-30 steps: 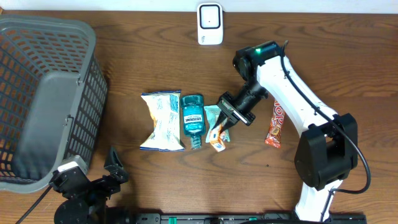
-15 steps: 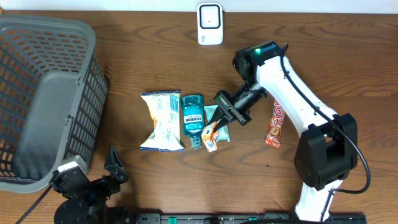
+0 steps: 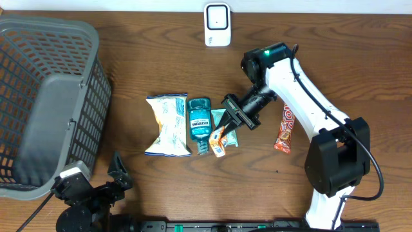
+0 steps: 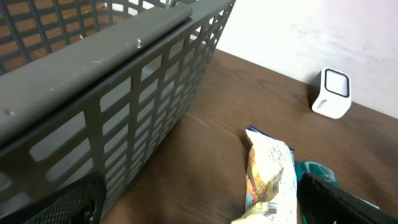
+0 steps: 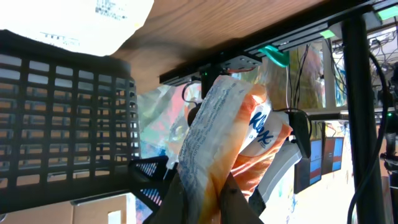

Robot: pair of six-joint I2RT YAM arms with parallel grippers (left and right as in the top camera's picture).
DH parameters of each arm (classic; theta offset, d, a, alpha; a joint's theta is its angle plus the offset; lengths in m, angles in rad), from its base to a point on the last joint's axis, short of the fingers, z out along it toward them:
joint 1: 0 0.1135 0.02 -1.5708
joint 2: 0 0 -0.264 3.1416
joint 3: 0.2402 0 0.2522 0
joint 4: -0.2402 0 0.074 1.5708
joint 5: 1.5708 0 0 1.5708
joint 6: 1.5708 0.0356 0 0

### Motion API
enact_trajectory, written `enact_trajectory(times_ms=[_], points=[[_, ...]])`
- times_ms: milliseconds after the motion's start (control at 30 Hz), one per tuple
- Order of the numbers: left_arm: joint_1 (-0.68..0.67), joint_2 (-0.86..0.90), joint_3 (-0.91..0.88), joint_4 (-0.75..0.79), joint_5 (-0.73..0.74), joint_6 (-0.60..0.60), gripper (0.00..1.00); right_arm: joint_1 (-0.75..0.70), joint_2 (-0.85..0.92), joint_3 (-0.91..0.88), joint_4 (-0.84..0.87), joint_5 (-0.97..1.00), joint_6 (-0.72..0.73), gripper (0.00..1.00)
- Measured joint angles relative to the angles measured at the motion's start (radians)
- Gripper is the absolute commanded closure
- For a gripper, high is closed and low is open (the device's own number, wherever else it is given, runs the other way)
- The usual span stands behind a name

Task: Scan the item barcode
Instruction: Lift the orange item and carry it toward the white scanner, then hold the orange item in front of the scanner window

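Found a brown wooden table (image 3: 367,58) bearing every item. Recorded a large grey mesh basket (image 3: 95,109) at the left end. Noted the white right arm (image 3: 302,96) reaching from the lower right toward the table's middle. Located the left gripper (image 3: 95,183) low by the near edge, just beside the basket, with black fingers (image 4: 68,199) spread wide and gripping nothing. Logged a row of goods mid-table: a white snack bag (image 3: 167,124), then a blue mouthwash bottle (image 3: 199,121) just beside it on the right, then a teal packet (image 3: 219,116) partly covered by the right gripper (image 3: 223,133). Logged a red and orange candy bar (image 3: 284,129) apart to the right, partly under the arm. Marked a white scanner (image 3: 217,24) upright at the far edge, well apart from the row. Confirmed the right gripper's fingers pressed together on a small orange and white sachet (image 3: 219,147), pinched at one end. Placed the sachet over the teal packet's lower corner, just right of the bottle's neck. Judged it lifted, not resting.
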Motion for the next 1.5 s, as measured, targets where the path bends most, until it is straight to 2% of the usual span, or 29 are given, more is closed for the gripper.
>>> enact_trajectory(times_ms=[267, 533, 767, 1033, 1200, 1500], points=[[0.000, 0.000, 0.000, 0.000, 0.000, 0.000, 0.02, -0.003, 0.000, 0.000, 0.015, 0.020, 0.002, 0.99], [0.000, 0.000, 0.000, 0.000, 0.000, 0.000, 0.02, -0.003, 0.000, 0.000, 0.144, 0.154, -0.034, 0.99], [0.000, 0.000, 0.000, 0.000, 0.000, 0.000, 0.02, -0.003, 0.000, 0.000, 0.357, 0.251, -0.164, 0.99], [0.000, 0.000, 0.000, 0.000, 0.000, 0.000, 0.02, -0.003, 0.000, 0.000, 0.632, 0.362, -0.399, 0.99], [0.000, 0.000, 0.000, 0.000, 0.000, 0.000, 0.02, -0.003, 0.000, 0.000, 0.761, 0.430, -0.489, 0.99], [0.000, 0.000, 0.000, 0.000, 0.000, 0.000, 0.02, -0.003, 0.005, 0.000, 1.139, 0.731, -0.588, 0.99]])
